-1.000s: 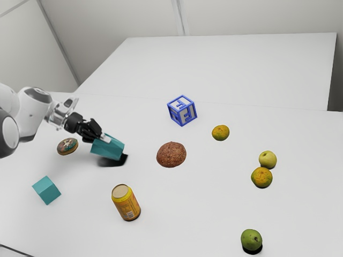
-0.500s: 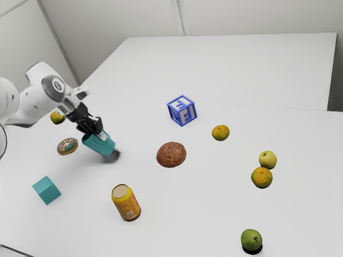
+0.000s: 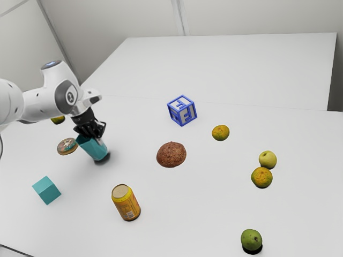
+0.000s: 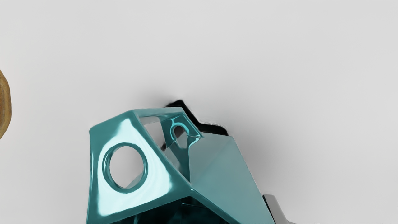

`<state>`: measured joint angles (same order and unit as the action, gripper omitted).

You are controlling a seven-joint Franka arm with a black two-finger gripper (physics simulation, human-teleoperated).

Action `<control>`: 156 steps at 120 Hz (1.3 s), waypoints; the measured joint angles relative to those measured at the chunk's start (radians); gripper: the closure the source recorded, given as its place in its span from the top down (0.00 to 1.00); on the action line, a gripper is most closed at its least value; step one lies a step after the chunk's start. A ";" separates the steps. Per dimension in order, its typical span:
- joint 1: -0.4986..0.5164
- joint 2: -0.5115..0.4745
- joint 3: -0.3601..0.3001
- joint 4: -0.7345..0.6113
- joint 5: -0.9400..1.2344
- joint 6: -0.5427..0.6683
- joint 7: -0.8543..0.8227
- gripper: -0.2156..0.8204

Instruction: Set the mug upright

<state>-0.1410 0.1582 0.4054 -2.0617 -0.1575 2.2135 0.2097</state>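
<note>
— Is the mug [image 3: 94,149] being gripped?
— Yes, it is being pinched by the gripper [image 3: 97,139], tilted beside the donut [image 3: 67,146].
— And next?
— Slow righting is being advised, release awaiting a flat base.

teal mug [image 3: 94,149], teal cube [image 3: 47,191], green fruit [image 3: 251,239]
</note>
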 joint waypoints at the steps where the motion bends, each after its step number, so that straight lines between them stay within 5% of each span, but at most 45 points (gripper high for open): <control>1: -0.002 -0.002 0.001 -0.003 0.004 0.000 -0.007 0.04; 72: -0.069 -0.055 0.038 -0.080 0.085 -0.035 -0.356 0.04; 156: -0.070 -0.022 0.041 -0.078 0.085 -0.040 -0.516 0.04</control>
<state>-0.2109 0.1359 0.4467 -2.1399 -0.0728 2.1738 -0.3067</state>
